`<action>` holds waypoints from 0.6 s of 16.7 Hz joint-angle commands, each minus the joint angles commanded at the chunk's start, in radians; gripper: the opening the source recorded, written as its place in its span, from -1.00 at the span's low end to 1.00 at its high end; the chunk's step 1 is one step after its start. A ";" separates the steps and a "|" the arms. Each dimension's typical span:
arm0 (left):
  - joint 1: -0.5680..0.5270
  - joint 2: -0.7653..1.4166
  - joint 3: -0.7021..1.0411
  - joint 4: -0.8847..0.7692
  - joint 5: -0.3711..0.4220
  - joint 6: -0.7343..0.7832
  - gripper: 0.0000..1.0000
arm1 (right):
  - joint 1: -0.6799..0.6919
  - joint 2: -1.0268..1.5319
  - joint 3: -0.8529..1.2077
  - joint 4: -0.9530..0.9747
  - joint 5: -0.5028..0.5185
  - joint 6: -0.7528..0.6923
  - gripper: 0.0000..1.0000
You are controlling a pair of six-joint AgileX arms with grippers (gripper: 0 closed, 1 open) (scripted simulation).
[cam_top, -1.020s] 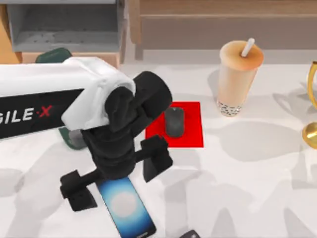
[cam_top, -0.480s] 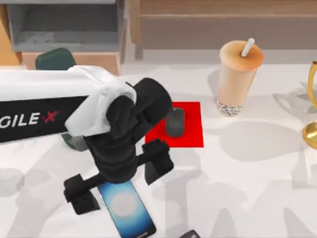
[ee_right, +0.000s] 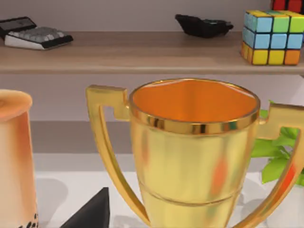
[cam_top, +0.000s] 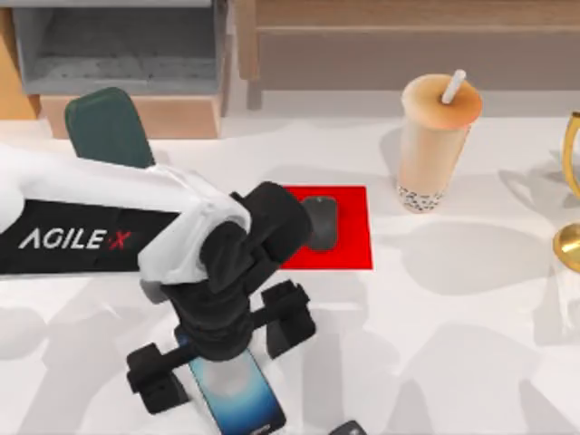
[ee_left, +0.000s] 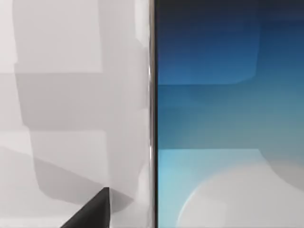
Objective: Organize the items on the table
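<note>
Straddling one smartphone, the left tool is spread wide, holding nothing, near one mouse and one cup.

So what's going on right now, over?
Left gripper open, jaws straddling the smartphone. Mouse on the red mat. Bubble-tea cup standing apart. Nothing blocking.

Our left arm is a chunky white shell with a black side panel that says AGILEX in white letters, the X done in red. Past the white cuff it turns matte black, a rounded wrist block ending in our left gripper with two blocky black fingers.
</note>
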 joint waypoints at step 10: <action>0.000 0.000 0.000 0.000 0.000 0.000 -0.06 | 0.000 0.000 0.000 0.000 0.000 0.000 1.00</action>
